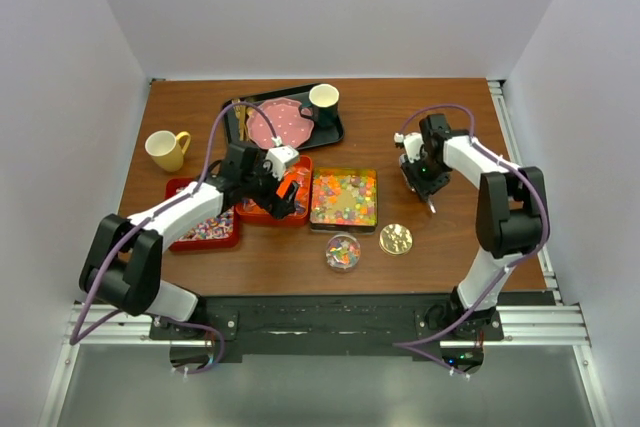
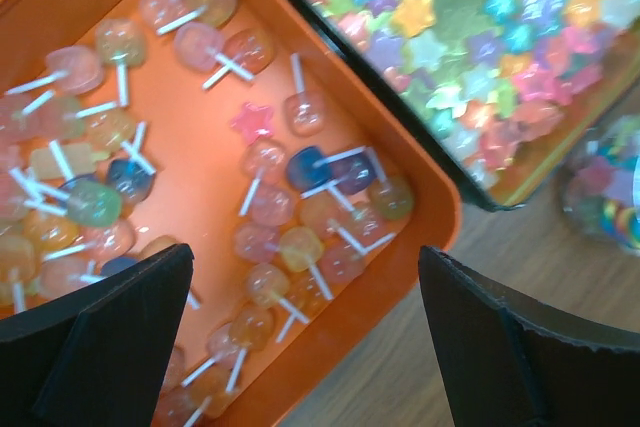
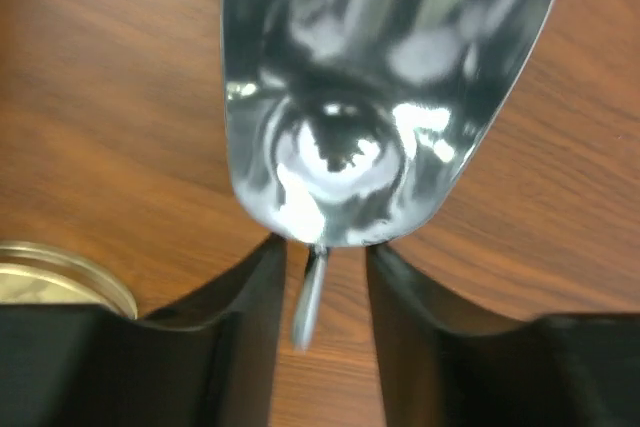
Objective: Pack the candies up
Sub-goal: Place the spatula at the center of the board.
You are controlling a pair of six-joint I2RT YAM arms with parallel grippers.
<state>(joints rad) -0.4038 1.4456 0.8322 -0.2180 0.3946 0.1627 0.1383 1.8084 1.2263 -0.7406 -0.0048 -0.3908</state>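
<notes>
An orange tray (image 1: 262, 213) holds translucent lollipop candies (image 2: 265, 217). A red tray (image 1: 178, 190) to its left holds mixed purple, pink and white wrapped candies (image 1: 210, 227). A square tin (image 1: 316, 219) to its right holds small star candies (image 2: 450, 37). My left gripper (image 1: 283, 190) hangs open and empty over the orange tray's near corner (image 2: 305, 259). My right gripper (image 1: 422, 182) is at the right of the table. Its jaws stand apart on either side of the thin handle of a metal scoop (image 3: 390, 87), not touching it (image 3: 325, 247).
A small round jar (image 1: 342, 252) of mixed candies and a gold lid (image 1: 396, 239) sit in front of the tin. A yellow mug (image 1: 167, 150) stands at the left. A black tray (image 1: 332, 135) at the back holds a pink dotted plate (image 1: 280, 125) and a cup (image 1: 323, 99).
</notes>
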